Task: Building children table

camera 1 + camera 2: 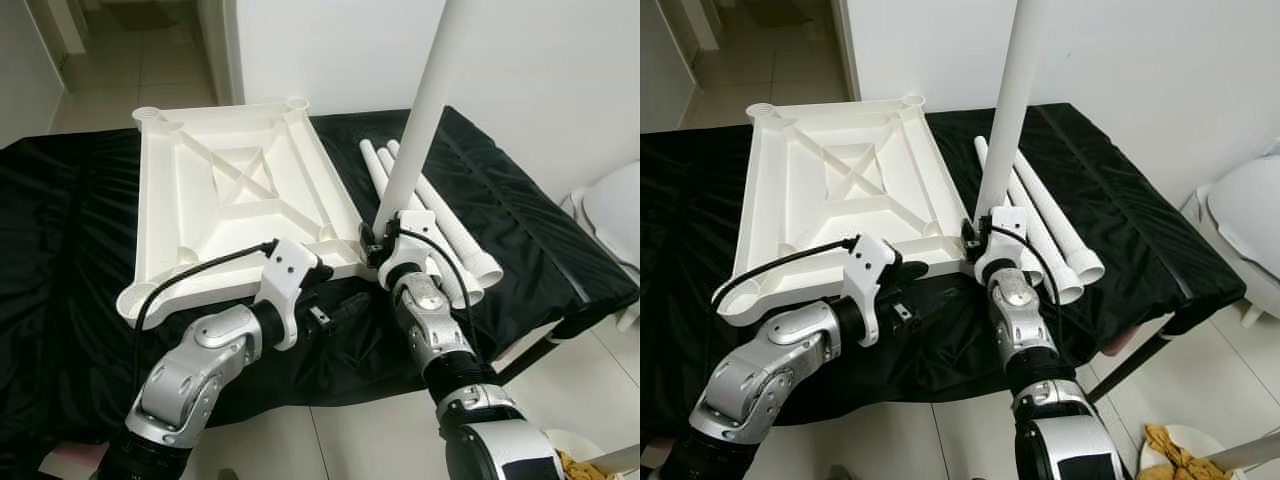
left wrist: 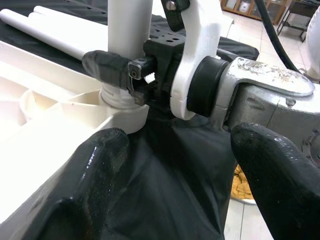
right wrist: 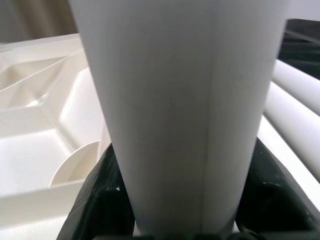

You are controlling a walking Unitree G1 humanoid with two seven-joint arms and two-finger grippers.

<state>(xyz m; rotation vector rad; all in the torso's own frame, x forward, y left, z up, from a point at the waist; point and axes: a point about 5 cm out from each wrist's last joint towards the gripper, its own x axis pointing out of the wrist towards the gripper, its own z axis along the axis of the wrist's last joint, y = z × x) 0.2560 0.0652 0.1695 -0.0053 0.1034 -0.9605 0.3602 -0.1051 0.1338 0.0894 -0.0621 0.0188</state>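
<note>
1. Your right gripper (image 1: 376, 243) is clamped around the upright table leg (image 1: 420, 105), right at its bottom end. In the left wrist view you can see one black finger (image 2: 107, 67) wrapped across the tube just above where it meets the socket.
2. That leg's long axis runs pretty much vertical, with a slight lean to the right as it goes up in the head views. Its top runs out of the picture, and its lower end sits on the near right corner socket (image 2: 122, 102) of the tabletop.
3. The white tabletop (image 1: 235, 190) is lying upside down on the black cloth (image 1: 60, 250), ribbed underside facing up, with an X brace in the middle and round sockets at the corners. The other three corner sockets you can see have nothing in them.
4. Three spare legs (image 1: 440, 215) lie flat on the cloth just right of the tabletop, side by side, with their flared ends towards you.
5. Your left gripper (image 1: 340, 305) sits low over the cloth at the tabletop's near edge, fingers spread apart, holding nothing.
6. A white stool (image 1: 610, 215) stands on the tiled floor past the right end of the cloth.
</note>
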